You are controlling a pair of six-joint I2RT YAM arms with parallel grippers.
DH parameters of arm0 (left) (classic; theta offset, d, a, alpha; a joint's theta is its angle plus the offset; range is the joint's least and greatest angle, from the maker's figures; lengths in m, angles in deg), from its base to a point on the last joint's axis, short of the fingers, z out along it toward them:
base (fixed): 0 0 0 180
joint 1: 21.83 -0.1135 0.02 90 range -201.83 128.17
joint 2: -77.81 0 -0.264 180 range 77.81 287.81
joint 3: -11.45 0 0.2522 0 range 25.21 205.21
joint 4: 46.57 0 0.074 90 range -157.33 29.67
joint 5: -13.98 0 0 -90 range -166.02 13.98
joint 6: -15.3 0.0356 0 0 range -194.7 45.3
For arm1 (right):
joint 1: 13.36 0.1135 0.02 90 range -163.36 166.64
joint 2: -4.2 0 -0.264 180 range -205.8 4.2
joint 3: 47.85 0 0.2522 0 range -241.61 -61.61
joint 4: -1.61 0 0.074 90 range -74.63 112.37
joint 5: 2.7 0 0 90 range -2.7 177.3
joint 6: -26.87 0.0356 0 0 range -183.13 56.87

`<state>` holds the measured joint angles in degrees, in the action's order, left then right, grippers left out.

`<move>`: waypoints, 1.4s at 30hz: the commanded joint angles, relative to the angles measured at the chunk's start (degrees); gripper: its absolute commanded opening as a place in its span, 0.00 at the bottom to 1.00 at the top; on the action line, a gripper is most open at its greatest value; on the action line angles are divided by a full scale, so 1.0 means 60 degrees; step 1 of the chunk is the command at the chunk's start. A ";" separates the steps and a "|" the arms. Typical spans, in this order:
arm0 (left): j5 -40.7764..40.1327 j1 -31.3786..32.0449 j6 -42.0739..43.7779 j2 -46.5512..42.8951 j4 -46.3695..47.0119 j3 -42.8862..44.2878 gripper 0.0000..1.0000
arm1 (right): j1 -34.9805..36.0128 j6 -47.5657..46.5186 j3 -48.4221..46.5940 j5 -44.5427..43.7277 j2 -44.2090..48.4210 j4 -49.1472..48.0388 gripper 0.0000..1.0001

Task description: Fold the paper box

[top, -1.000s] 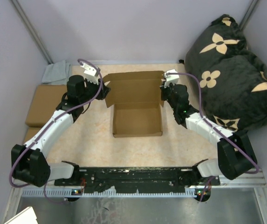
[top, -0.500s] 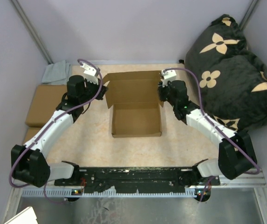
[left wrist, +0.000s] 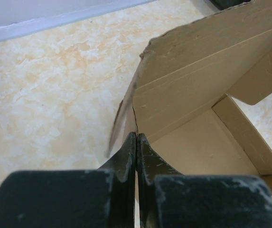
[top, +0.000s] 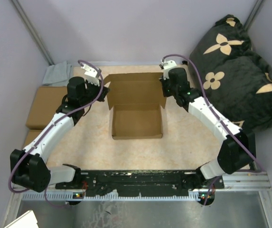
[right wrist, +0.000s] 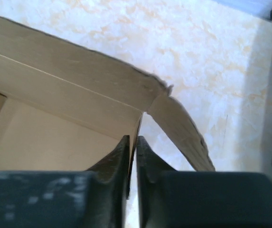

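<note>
- The paper box [top: 136, 122] sits in the middle of the tabletop [top: 183, 142], between the two arms. Its shallow tray is open and its lid stands up at the far side.
- The left gripper [top: 106, 91] is at the left edge of the raised lid, near its top corner. Its jaws are pressed together, with their tips at the crease beside the side flap [left wrist: 121, 118].
- The right gripper [top: 164, 88] is at the opposite corner. Its jaws are almost together, clamped on the thin edge of the box wall.
- A black cushion [top: 230, 61] with tan flowers lies at the right.
- A grey cloth [top: 57, 73] and flat brown boxes [top: 45, 104] lie at the left.
</note>
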<state>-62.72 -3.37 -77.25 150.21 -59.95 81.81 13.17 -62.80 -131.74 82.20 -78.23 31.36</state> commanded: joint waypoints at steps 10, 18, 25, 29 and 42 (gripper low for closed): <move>0.1368 0.0205 -0.1854 -0.0180 0.1398 -0.0276 0.00 | 0.0232 0.2151 -0.1232 0.0224 -0.0791 0.0777 0.00; 0.1276 0.0231 -0.2162 0.0101 0.1787 0.0328 0.02 | 0.0413 0.2155 -0.0433 -0.1030 0.0030 -0.1410 0.00; 0.0797 0.0489 -0.1961 0.0682 0.1839 0.1023 0.02 | 0.0428 0.1289 0.0266 -0.1856 0.0265 -0.3348 0.00; 0.0432 0.0770 -0.1780 0.0959 0.1844 0.0945 0.02 | 0.0421 0.1290 0.0424 -0.1848 0.0087 -0.3653 0.00; -0.0796 0.1554 -0.1642 0.0484 0.1995 -0.0514 0.03 | 0.0706 0.2129 0.2760 -0.1912 0.1031 -0.4898 0.00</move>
<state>-68.75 3.21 -86.34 155.30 -50.05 81.09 14.43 -52.54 -117.27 67.73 -76.16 7.23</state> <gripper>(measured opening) 0.025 0.009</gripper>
